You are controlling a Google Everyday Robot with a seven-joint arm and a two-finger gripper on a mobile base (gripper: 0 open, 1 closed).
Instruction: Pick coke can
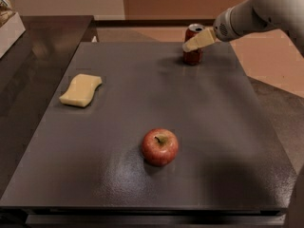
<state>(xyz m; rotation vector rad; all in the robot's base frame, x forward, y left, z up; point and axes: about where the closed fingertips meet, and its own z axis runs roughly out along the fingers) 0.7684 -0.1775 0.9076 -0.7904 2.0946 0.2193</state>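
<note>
While the coke can [194, 56] stands upright near the far right corner of the desk [142, 94], the tool [190, 45] crosses its front — clasping or released, I cannot tell. Likely light, smooth and thin-walled, the can wants a gentle squeeze across its middle.

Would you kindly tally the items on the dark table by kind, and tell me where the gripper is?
Coke can: 1
Apple: 1
Yellow sponge: 1
Total: 3
The gripper is at the coke can, at the table's far edge.
</note>
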